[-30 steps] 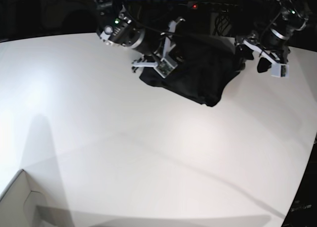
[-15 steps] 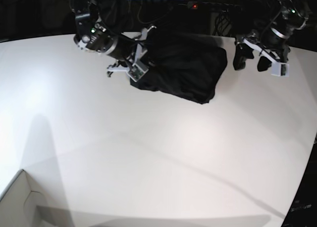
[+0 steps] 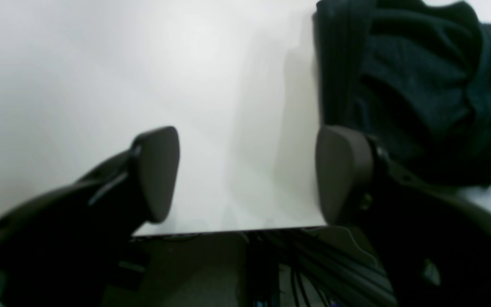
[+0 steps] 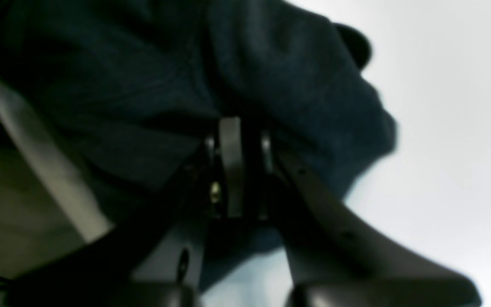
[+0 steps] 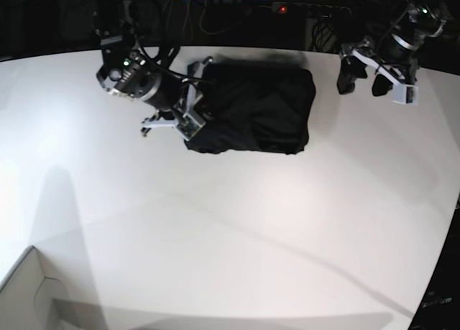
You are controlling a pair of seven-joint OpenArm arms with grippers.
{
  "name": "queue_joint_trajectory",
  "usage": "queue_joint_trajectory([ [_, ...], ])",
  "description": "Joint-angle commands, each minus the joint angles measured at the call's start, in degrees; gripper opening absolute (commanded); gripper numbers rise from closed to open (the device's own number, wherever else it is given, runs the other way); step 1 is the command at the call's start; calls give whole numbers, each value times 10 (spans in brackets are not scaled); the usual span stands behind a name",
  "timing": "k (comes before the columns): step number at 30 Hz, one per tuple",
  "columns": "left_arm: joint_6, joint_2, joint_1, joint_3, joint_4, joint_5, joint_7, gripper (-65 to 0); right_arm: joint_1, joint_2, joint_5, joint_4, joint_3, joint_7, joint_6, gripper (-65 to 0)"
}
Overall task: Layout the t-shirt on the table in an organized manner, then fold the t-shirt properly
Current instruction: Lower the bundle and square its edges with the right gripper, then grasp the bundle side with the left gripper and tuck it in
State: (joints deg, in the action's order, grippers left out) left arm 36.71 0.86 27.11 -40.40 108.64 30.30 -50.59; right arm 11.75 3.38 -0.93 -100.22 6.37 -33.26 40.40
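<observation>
Left wrist view: the left gripper (image 3: 245, 175) hangs released, jaws wide over bare bench (image 3: 100, 64); the t-shirt (image 3: 411, 85) lies at its two o'clock.

Right wrist view: the right gripper (image 4: 237, 166) is clenched on the t-shirt's (image 4: 143, 85) fabric.

Base view: the right gripper (image 5: 188, 116) has dragged the t-shirt (image 5: 259, 111) toward nine o'clock. The garment is now a squarer bundle at the bench's (image 5: 230, 236) twelve o'clock. Spreading seems barely begun.

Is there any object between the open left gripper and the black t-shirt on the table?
Nothing visible. The left gripper hangs open beside the t-shirt, apart from it, with only bare white table between them. The right gripper is shut on the t-shirt at its other side.
</observation>
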Motion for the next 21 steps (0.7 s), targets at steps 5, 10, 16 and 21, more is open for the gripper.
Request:
queue_joint_trajectory([
  [5, 3, -1, -1, 1, 11, 11, 10, -169, 15, 5, 7, -80, -36, 9, -4, -605],
  [10, 3, -5, 1, 56, 20, 11, 10, -169, 36, 4, 7, -106, -54, 9, -4, -605],
  [16, 3, 1, -4, 135, 27, 12, 12, -168, 71, 3, 8, -104, -69, 9, -4, -605],
  [21, -4, 12, -6, 152, 20, 33, 15, -96, 87, 3, 8, -104, -70, 9, -4, -605],
])
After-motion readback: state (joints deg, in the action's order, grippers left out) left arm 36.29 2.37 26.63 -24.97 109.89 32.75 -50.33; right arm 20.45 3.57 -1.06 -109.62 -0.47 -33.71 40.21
